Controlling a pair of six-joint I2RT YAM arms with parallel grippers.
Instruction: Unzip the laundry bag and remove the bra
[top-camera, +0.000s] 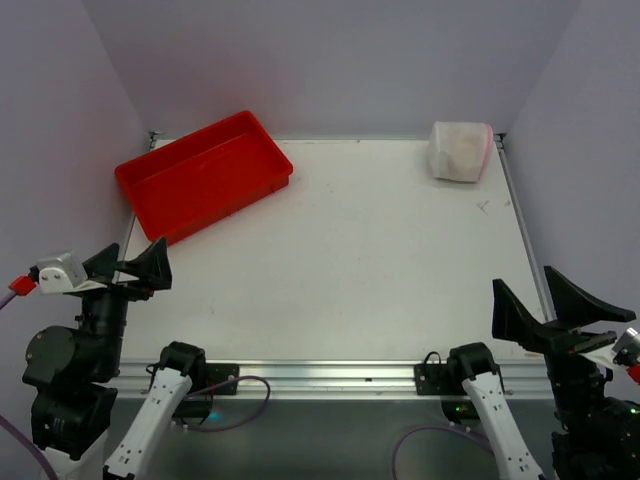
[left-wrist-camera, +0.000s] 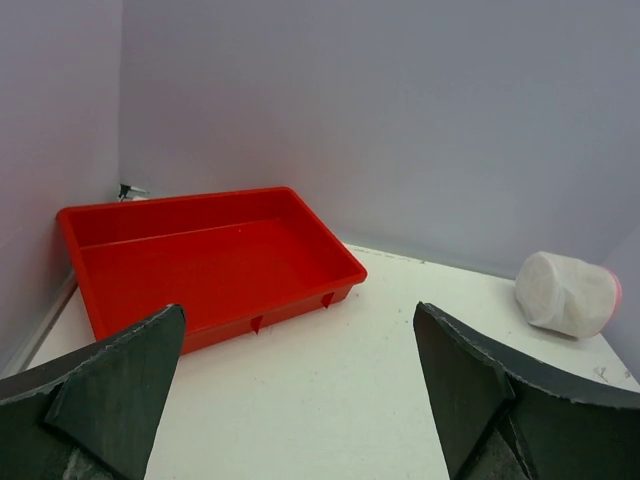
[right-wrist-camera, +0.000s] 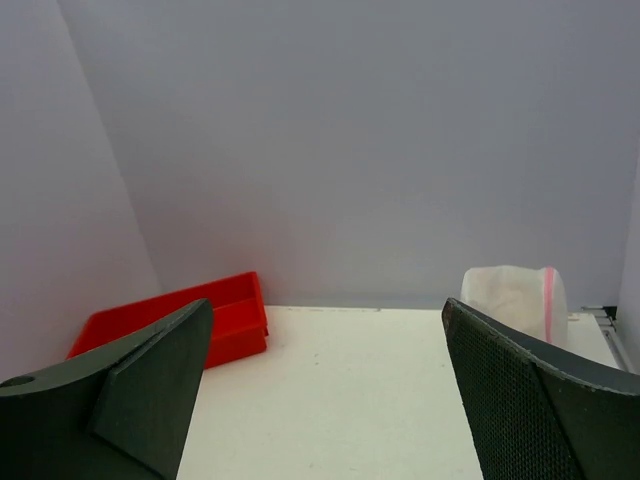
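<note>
Nothing started yet, both arms sit at the near edge

Left gripper (top-camera: 160, 270) and right gripper (top-camera: 522, 277) are both spread wide and holding nothing. The laundry bag (top-camera: 461, 151) is in the far right corner, well apart from the red tray (top-camera: 200, 175). The bra's presumably inside, can't make it out. Next up, I'd guess: reach over, pin the bag, find the pink zipper pull. No readable labels.

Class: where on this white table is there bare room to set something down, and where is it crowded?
Bare: the whole middle and near strip of the white table, bordered by the red plastic tray at far left and the pink-rimmed white mesh laundry bag at far right. Crowded: only those two far corners.
</note>
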